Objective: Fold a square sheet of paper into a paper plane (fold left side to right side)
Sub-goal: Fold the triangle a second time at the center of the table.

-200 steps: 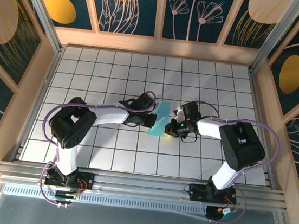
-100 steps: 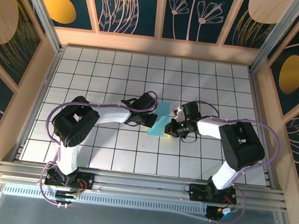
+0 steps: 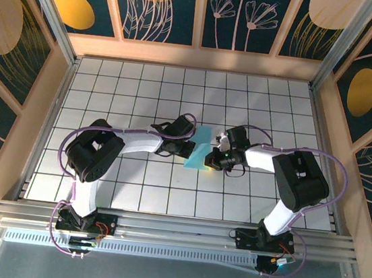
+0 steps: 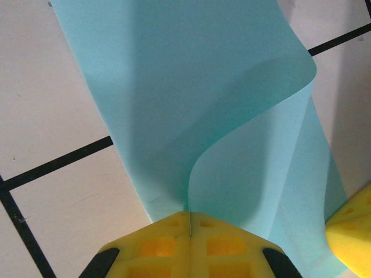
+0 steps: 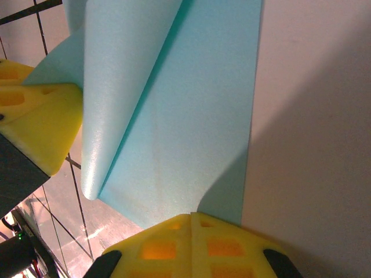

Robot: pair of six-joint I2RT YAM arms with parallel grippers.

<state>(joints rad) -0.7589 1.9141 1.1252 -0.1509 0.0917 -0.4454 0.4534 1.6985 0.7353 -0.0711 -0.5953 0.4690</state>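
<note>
Where my left gripper (image 4: 189, 223) meets the paper (image 4: 191, 87) from its left, the yellow pads with their square hollows are pressed together. A curled flap of the sheet runs up into the seam between them, so I have it pinched there. The paper is thin, matte and light blue, a narrow strip lying flat with that one flap lifted in a smooth bend. On the paper's right, my right gripper (image 5: 191, 223) is closed too, its tips at the sheet's edge; I cannot tell whether any paper is caught between them. Under the paper is the table (image 3: 110, 89), white tiles with black lines. Beyond the paper stand a pale wooden frame (image 3: 196, 57) and dark-blue panels (image 3: 255, 18) with gold discs and line-drawn plants.
</note>
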